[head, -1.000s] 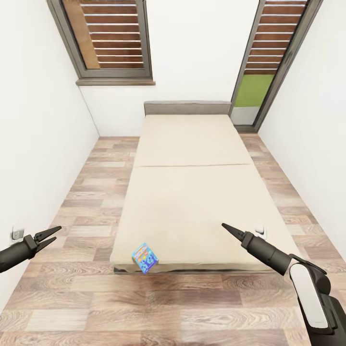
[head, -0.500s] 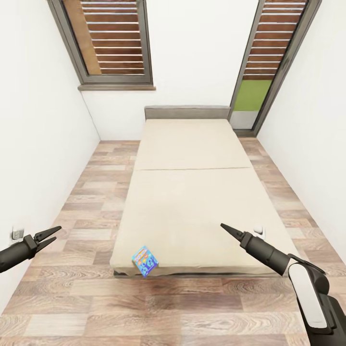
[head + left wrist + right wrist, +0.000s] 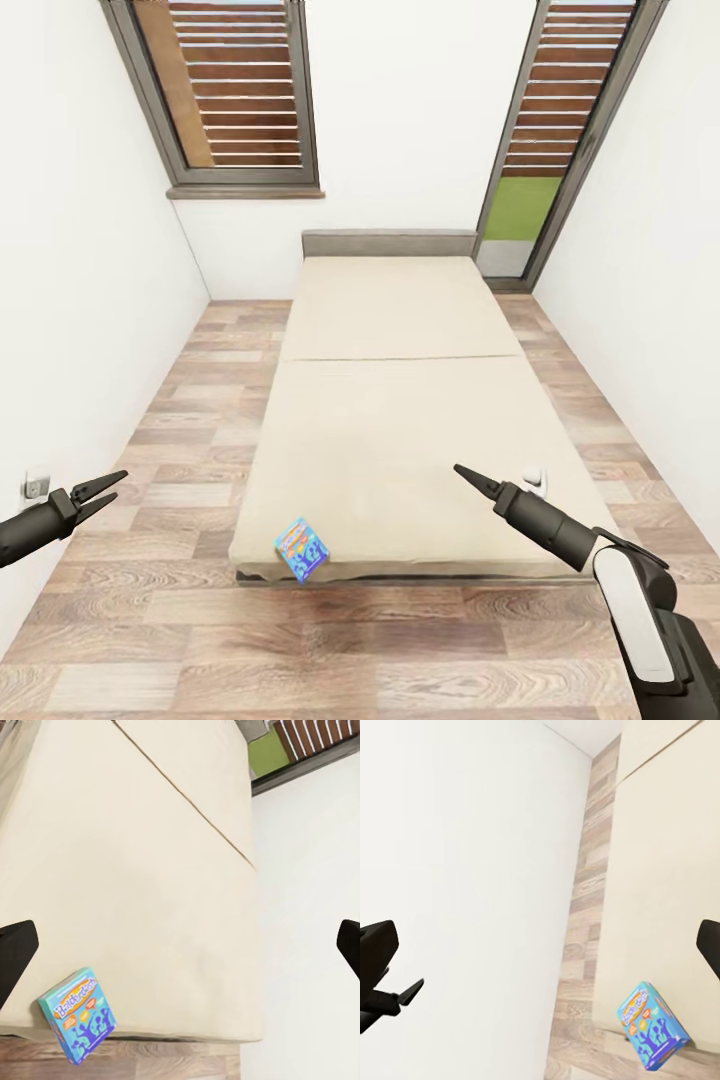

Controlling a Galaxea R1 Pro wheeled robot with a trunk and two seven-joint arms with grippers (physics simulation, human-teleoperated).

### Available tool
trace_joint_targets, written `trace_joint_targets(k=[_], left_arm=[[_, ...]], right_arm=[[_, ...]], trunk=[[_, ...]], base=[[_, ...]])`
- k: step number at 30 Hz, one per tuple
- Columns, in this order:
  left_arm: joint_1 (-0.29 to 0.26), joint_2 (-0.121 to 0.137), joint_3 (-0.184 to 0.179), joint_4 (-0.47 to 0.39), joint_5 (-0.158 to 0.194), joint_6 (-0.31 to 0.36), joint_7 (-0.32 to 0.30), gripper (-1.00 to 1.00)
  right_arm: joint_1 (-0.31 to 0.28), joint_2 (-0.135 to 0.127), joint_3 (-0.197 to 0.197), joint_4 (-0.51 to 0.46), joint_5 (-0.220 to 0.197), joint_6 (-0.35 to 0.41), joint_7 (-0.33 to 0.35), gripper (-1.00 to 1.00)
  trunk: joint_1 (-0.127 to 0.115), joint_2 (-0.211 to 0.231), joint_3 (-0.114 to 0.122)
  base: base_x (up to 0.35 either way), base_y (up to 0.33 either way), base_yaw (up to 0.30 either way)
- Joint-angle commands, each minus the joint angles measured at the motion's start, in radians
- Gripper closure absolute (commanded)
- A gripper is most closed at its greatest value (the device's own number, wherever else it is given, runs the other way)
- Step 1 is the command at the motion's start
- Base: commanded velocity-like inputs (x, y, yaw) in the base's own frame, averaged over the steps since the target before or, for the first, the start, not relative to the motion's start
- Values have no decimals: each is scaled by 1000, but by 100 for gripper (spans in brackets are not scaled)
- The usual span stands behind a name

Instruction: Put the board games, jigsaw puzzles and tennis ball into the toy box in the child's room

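A blue board game box [image 3: 301, 549] with colourful print lies at the foot edge of the beige bed [image 3: 400, 400], overhanging it slightly. The box also shows in the left wrist view [image 3: 77, 1014] and the right wrist view [image 3: 653, 1025]. My left gripper [image 3: 105, 487] hovers open over the floor, left of the bed. Over the bed's near right corner my right gripper [image 3: 470, 476] is open and holds nothing. Both are well apart from the box. The table, the toy box and the other toys are out of view.
White walls close in on both sides of the narrow room, with wooden floor strips [image 3: 200, 400] along each side of the bed. A slatted window [image 3: 240, 90] and a glass door [image 3: 530, 200] are at the far end. A small white object [image 3: 535, 480] sits behind my right gripper.
The whole picture has shifted slightly, with the bed a little farther and lower, so the camera moved. Both arms and the box keep their places.
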Motion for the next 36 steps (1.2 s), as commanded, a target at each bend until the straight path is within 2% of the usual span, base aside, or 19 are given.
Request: trace_joint_targets(k=[1, 36], left_arm=[[-1, 0, 1, 0, 1, 10, -2, -100], [-1, -10, 1, 0, 2, 9, 0, -100]], right_arm=[[-1, 0, 0, 0, -2, 6, 2, -100], [-1, 0, 6, 0, -1, 2, 2, -100]], trunk=[[1, -2, 0], [1, -2, 58]], base=[[0, 0, 0], [0, 0, 0]])
